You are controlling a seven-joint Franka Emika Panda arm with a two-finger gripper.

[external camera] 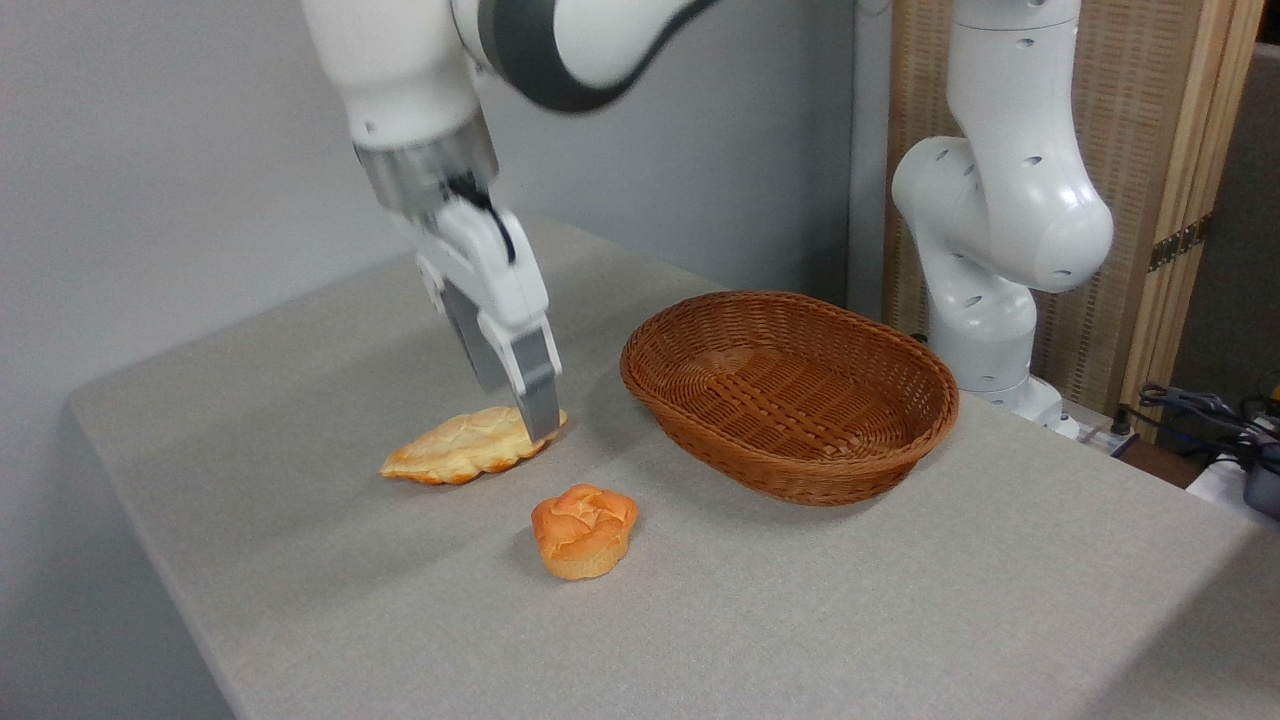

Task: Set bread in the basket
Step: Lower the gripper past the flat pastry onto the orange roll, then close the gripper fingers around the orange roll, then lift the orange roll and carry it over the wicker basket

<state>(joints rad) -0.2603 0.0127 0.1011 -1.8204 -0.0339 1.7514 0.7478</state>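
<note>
One bun [584, 531], one flat bread [462, 446], one basket [790, 395]; gripper [538, 425] open, holding nothing.

Woven wicker basket [790, 400], matt cloth table [900, 620]

Near bread [584, 531]: deep orange top, paler base. Left flat bread [462, 446]: pale golden, orange edges. Basket [790, 395]: reddish-brown weave. Bench [900, 600]: grey fabric texture. Hand [530, 410]: white, grey fingers.
</note>
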